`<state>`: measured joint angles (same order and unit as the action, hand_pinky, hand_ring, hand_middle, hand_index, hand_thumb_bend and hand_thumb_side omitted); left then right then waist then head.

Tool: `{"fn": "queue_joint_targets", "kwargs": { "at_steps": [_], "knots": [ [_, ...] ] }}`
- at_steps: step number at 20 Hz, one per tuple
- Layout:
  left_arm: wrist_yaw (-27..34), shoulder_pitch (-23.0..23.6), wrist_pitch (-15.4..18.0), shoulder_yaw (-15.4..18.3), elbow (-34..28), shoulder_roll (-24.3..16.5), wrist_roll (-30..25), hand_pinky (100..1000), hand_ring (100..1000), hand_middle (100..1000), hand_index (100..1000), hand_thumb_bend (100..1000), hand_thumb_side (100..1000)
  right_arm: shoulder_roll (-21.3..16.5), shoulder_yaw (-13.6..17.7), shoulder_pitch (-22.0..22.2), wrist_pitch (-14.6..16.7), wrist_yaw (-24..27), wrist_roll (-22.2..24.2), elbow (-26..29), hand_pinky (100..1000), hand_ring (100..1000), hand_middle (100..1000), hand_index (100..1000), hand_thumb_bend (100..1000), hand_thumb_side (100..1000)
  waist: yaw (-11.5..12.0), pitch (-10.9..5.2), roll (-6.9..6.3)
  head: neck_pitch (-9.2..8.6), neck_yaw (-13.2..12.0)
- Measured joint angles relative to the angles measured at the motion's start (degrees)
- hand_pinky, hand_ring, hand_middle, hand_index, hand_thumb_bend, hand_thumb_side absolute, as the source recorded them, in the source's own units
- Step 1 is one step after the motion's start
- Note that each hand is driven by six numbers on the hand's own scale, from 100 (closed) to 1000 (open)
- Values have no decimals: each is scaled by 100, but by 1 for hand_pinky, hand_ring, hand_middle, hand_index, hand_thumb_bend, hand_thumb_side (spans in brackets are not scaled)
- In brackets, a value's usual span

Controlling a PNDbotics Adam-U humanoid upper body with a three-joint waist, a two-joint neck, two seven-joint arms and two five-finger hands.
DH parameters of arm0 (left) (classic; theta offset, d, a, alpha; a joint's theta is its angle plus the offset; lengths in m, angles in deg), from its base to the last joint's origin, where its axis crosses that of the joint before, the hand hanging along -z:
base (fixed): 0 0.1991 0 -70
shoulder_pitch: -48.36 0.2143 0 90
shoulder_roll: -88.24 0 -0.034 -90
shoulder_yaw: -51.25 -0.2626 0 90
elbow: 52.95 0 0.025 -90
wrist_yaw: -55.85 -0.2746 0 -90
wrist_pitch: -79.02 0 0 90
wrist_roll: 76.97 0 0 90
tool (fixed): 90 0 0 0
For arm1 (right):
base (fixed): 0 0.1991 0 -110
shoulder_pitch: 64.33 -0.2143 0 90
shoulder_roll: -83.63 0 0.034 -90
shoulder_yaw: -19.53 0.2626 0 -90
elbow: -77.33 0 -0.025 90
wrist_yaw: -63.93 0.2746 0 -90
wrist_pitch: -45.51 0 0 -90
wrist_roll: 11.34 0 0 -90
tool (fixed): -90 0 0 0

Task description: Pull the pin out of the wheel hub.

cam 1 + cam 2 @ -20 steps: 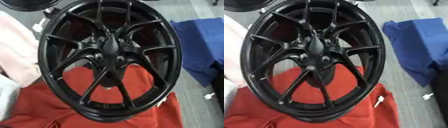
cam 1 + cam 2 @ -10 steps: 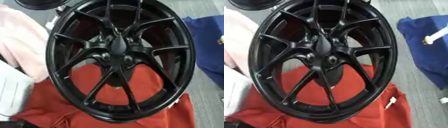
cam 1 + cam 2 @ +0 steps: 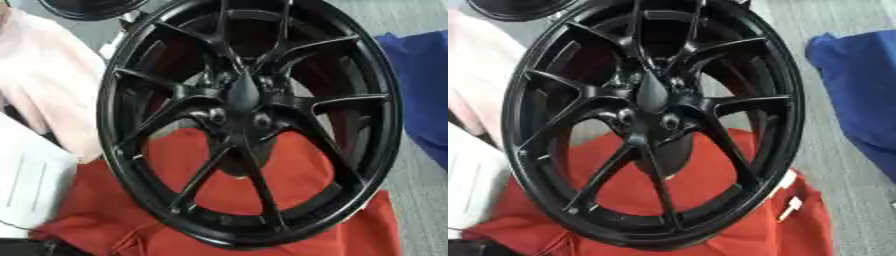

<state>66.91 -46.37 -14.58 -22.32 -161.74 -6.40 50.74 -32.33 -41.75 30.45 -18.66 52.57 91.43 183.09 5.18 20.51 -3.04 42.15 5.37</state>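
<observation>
Nearest: crumpled red cloth (image 3: 131,220) spread under the wheel; a small white tag-like piece (image 3: 791,205) lies on its right part. On the cloth stands the glossy black multi-spoke alloy wheel hub (image 3: 245,107), tilted on its rim and filling most of both views — open face toward the camera, bolt holes ringed round the pointed centre cap. No pin can be made out on it. Left: pale pink fabric (image 3: 44,85) and a white sheet-like object (image 3: 26,180). Right: blue cloth (image 3: 859,95) on grey floor (image 3: 833,175). Far top left — another dark round rim (image 3: 87,7). Neither robot hand shows, so hand state and position relative to the hub cannot be told.
</observation>
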Motion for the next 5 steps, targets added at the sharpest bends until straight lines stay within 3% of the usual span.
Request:
{"fn": "queue_joint_targets", "kwargs": {
  "at_steps": [5],
  "knots": [
    [0, -1, -5, 0, -15, 0, 5, 690, 567, 550, 755, 251, 626, 85, 91, 82, -70, -1, 63, 19, 956, 965, 833, 880, 100, 437, 5, 0, 31, 0, 5]
  ]
}}
